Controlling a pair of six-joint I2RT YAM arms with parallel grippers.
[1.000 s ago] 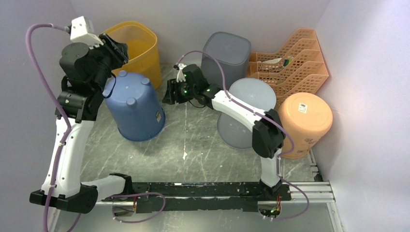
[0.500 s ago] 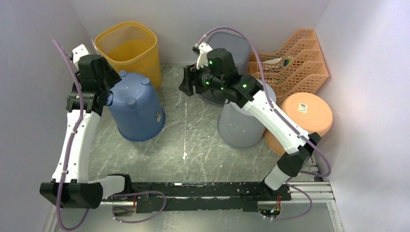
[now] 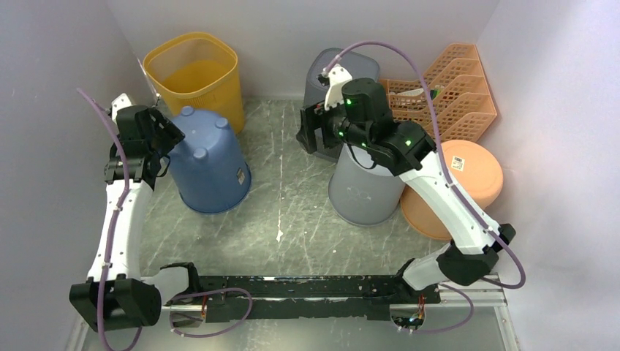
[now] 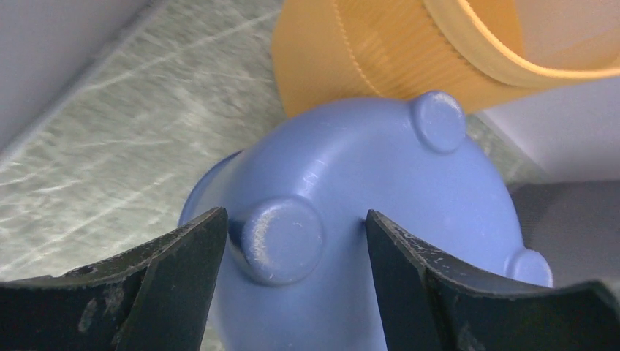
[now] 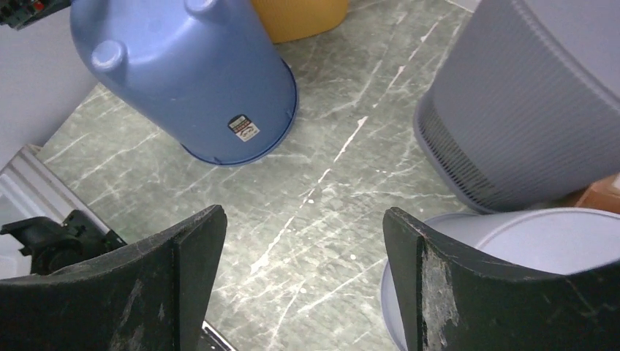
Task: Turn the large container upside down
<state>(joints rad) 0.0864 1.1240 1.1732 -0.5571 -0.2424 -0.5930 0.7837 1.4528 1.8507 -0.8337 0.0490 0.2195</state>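
Starting at the left: your left gripper is spread wide at the left shoulder of the blue container, its two fingers straddling one of the round feet on the base. There's a gap on the right side of that foot, so it's not pinching anything.

The blue container stands mouth down on the marbled table with its feet pointing up and a small label near its rim. The yellow bin sits upright just behind it, close enough that from the left wrist view you can't tell whether they touch.

Right of the blue container, across a stretch of bare table, your right gripper hangs in the air with its jaws wide apart and nothing between them. Past that are two grey bins, a ribbed one further back and an upside-down one nearer. Furthest right of the blue container are the orange bin and, behind it, the orange mesh tray rack.
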